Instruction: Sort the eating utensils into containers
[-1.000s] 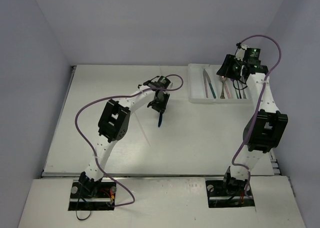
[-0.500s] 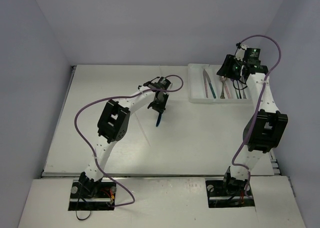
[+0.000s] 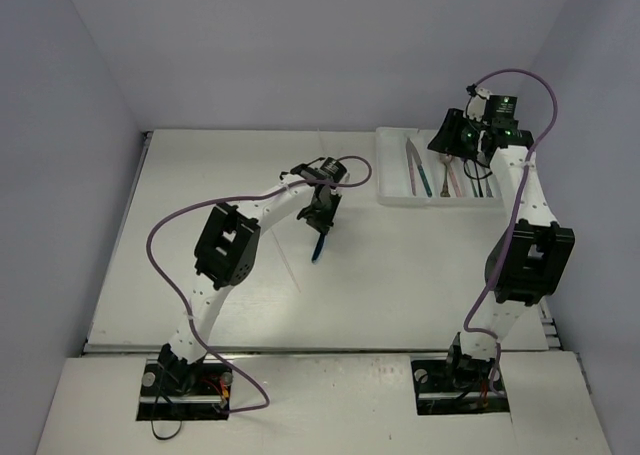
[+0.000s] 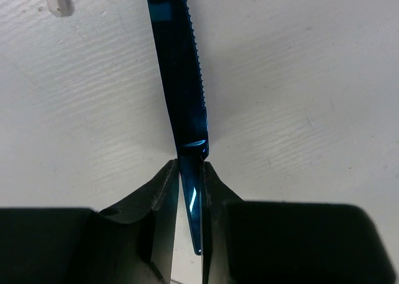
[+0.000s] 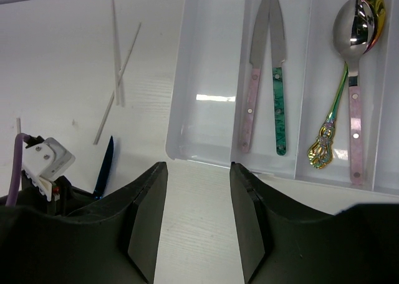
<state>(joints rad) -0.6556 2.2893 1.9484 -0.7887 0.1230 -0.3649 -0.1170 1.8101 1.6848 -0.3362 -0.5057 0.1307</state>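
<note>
– White tabletop [image 3: 220, 175], item one, the largest: flat, matt. What sits on it?

– White rectangular plastic tray [image 5: 209, 59] with long narrow compartments, lying just ahead of the right gripper [image 5: 198, 171]. That gripper's jaws stand apart with nothing between them. The compartment straight ahead of it is bare. The next one to its right holds a pink-handled steel knife [image 5: 250, 109] and a teal-handled steel knife [image 5: 280, 112], side by side with blades meeting at the far end. One further right holds a silver spoon with pink handle [image 5: 354, 109] and a rainbow-tinted spoon [image 5: 333, 115], bowls overlapping.

– And the left gripper [image 4: 188, 171]?

– Clamped on a glossy blue serrated knife [image 4: 181, 72], pinched just behind the blade, which runs out ahead of the fingertips over bare table. It is well apart from the tray. Whether the tip touches the table, cannot tell.

– Smallest entry?

– Thin pale sticks [image 5: 116, 53], loose on the table ahead and left of the right gripper, outside the tray.

– Step in hand?

– By my reckoning, setting the blue knife down on the table. The next move calls for parting the jaws to leave the knife on the bare table, short of the tray. The sticks are not yet sorted.
</note>
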